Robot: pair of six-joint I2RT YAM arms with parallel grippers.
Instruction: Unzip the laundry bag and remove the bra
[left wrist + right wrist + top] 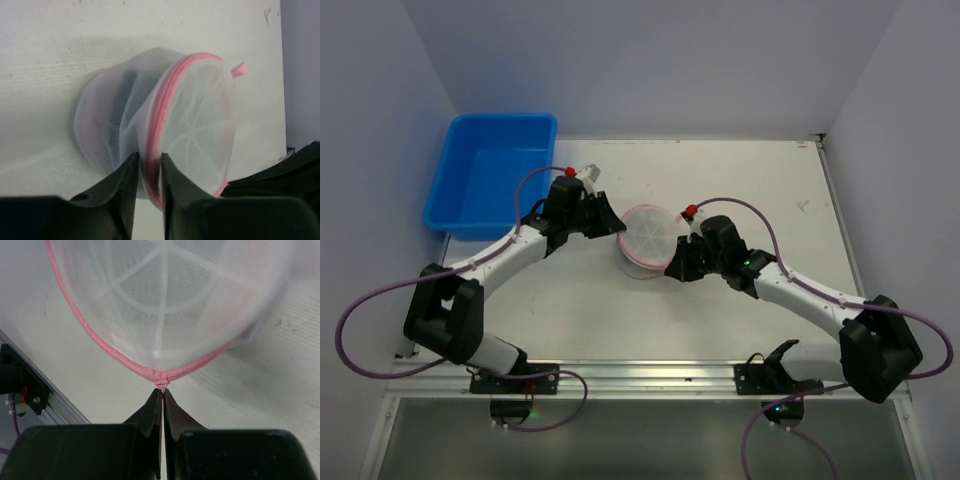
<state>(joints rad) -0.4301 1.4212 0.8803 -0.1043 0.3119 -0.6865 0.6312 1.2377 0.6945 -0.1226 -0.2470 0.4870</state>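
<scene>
On the white desk (750,190) you have a blue bin (498,182) at the far left corner. Near the middle of the desk, well apart from the bin, sits the laundry bag (647,238), round and white, with both arms reaching in to it from either side. Your left gripper (618,226) meets the bag's left side. Its fingers (127,192) stand narrow, with the pink zipper trim (162,107) running down between them, but you cannot tell whether they pinch it. Your right gripper (672,268) is at the bag's near right edge, its fingers pressed together on the zipper pull (161,383), a sliver of pink caught between them. A dark shape (120,107) shows through the mesh. A small pink loop (240,69) sticks out from the trim.
</scene>
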